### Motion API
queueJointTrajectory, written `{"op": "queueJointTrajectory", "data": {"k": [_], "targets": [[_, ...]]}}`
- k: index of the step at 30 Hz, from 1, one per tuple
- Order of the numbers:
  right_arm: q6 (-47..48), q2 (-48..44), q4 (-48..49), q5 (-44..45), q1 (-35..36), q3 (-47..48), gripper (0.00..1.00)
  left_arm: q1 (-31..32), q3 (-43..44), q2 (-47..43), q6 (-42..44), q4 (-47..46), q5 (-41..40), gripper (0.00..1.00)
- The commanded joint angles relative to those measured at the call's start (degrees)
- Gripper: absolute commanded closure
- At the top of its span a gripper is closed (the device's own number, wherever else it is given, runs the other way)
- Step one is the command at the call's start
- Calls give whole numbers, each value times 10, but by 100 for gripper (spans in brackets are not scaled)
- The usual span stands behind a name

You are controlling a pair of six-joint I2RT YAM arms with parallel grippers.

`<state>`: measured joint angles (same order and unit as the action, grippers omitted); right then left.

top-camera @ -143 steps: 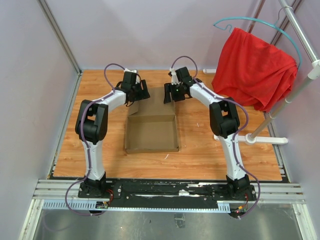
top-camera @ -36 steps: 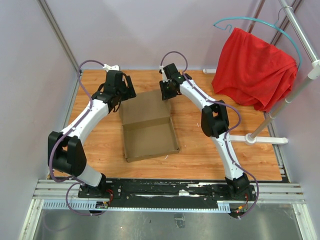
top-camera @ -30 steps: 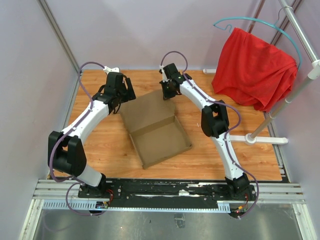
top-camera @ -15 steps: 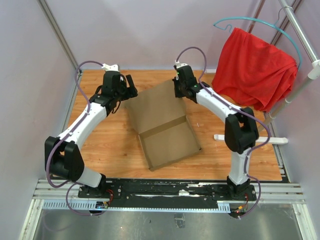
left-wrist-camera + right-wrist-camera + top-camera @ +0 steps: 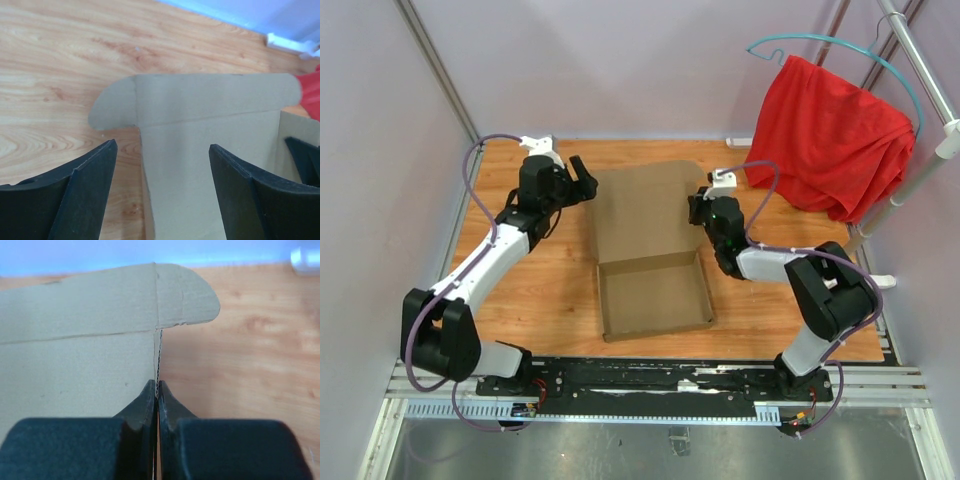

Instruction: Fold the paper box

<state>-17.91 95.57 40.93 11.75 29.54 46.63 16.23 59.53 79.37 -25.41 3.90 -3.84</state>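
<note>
The paper box (image 5: pixel 655 292) lies in the middle of the worktop (image 5: pixel 545 285). Its shallow tray is on the near side and its lid (image 5: pixel 642 205) is tilted up towards the far side. My right gripper (image 5: pixel 157 385) is closed tight on the thin upright edge at the lid's right side. My left gripper (image 5: pixel 584 181) is wide open at the lid's far-left corner, its jaws set either side of the cardboard and holding nothing.

My worry is that only one side is held. If I raise the lid further with the right arm alone, I expect the light tray to swivel or slide, since nothing pins it. The lid could also twist and bend off its crease. The pinch on that narrow edge looks shallow, so it may slip or tear.
</note>
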Motion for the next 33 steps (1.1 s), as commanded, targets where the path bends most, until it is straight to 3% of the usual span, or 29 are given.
{"op": "queueJointTrajectory", "data": {"k": [1, 3, 24, 30, 33], "targets": [[28, 15, 404, -20, -11, -104, 99, 2, -24, -61, 32, -118, 20, 21], [28, 33, 496, -28, -11, -136, 99, 2, -36, -78, 51, -156, 37, 21], [61, -85, 489, -84, -12, -208, 99, -1, -106, -100, 146, -253, 93, 21], [56, -93, 482, -82, -12, -214, 99, -37, -104, -100, 100, -230, 52, 22], [50, -90, 481, -83, -12, -211, 99, -62, -103, -86, 74, -218, 94, 26]]}}
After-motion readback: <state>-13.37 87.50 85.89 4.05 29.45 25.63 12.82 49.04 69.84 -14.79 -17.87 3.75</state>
